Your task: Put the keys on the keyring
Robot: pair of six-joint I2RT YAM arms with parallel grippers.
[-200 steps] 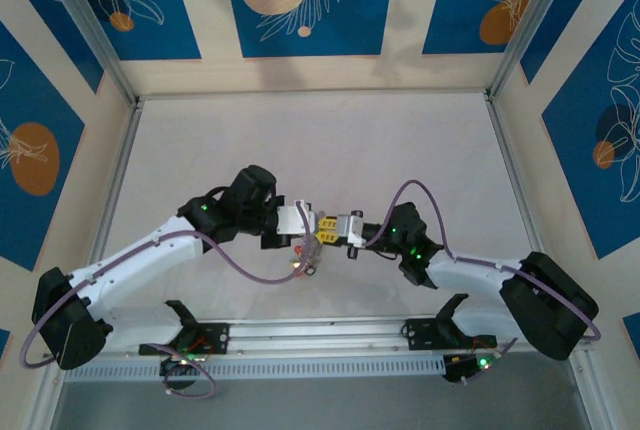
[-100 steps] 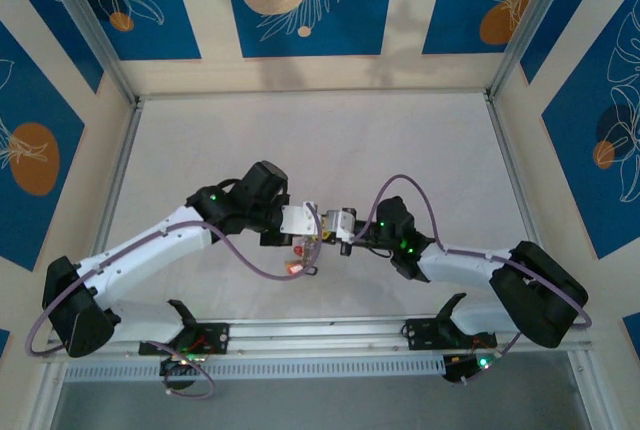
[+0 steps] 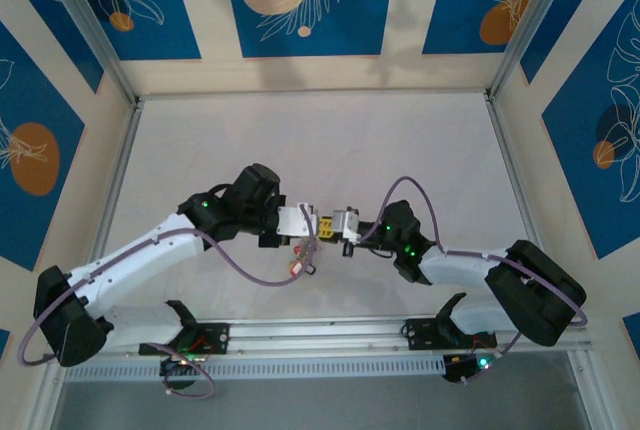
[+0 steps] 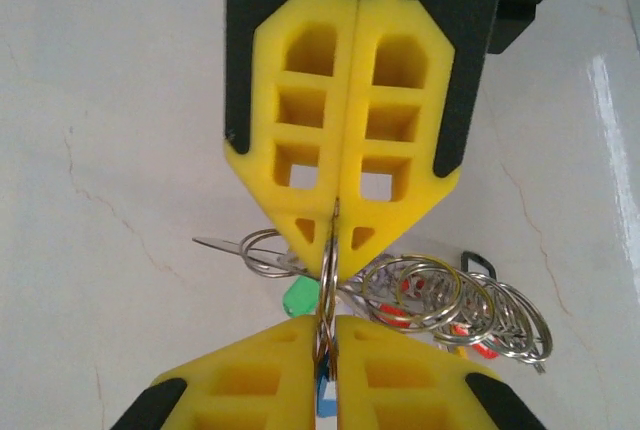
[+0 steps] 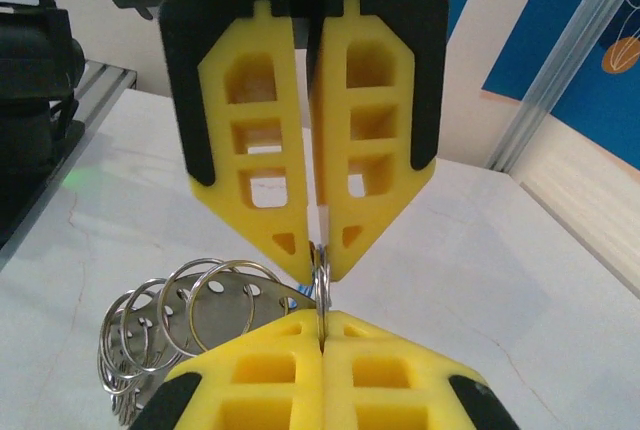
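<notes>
Two grippers pinch the thin grey wire keyring (image 4: 327, 268).
Top view: left gripper (image 3: 320, 221) and right gripper (image 3: 335, 224) meet mid-frame, both closed on it. Left wrist view: small metal keys with coloured tags (image 4: 440, 300) hang lower right, apparently threaded already; whether one remains I cannot tell. Right wrist view: no writing is readable.

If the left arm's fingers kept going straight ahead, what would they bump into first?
The right gripper: its yellow fingers face the left gripper almost tip to tip, both pinching the keyring.
</notes>
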